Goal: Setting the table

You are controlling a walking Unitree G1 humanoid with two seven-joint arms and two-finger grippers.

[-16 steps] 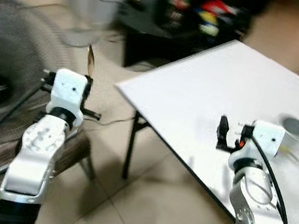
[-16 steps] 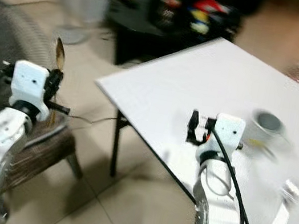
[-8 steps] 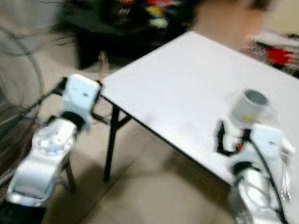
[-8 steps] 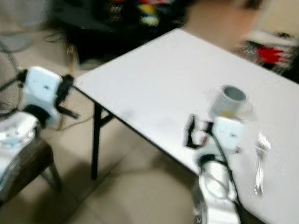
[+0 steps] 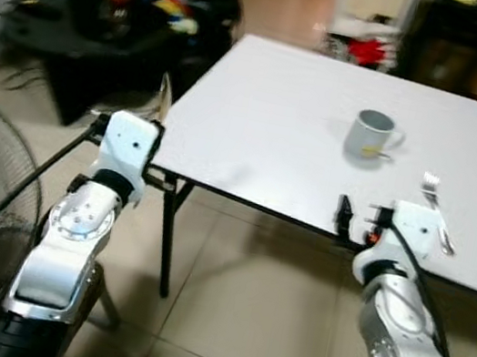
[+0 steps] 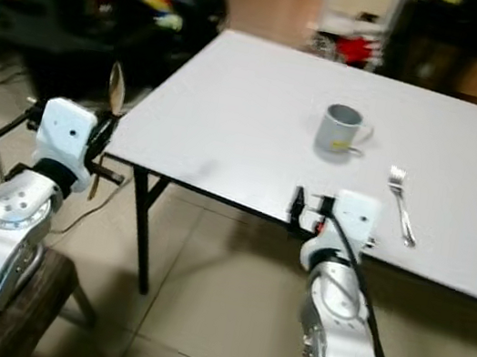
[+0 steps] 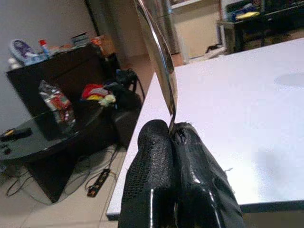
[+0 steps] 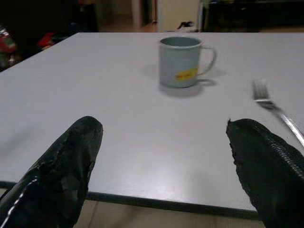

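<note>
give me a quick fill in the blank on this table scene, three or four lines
The left gripper is shut on a ____.
The fork lies on the white table, to the robot's ____ of the mug.
The right gripper's jaws are ____.
The sticker on the mug is ____.

Missing: spoon; right; open; yellow

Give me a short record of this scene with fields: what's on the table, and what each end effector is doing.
surface: white table
on table: grey mug with a yellow mark; fork beside it, apart
left end effector: shut on a spoon, short of the table's corner
spoon: upright, bowl up
right end effector: open, at the near table edge, facing the mug
</note>
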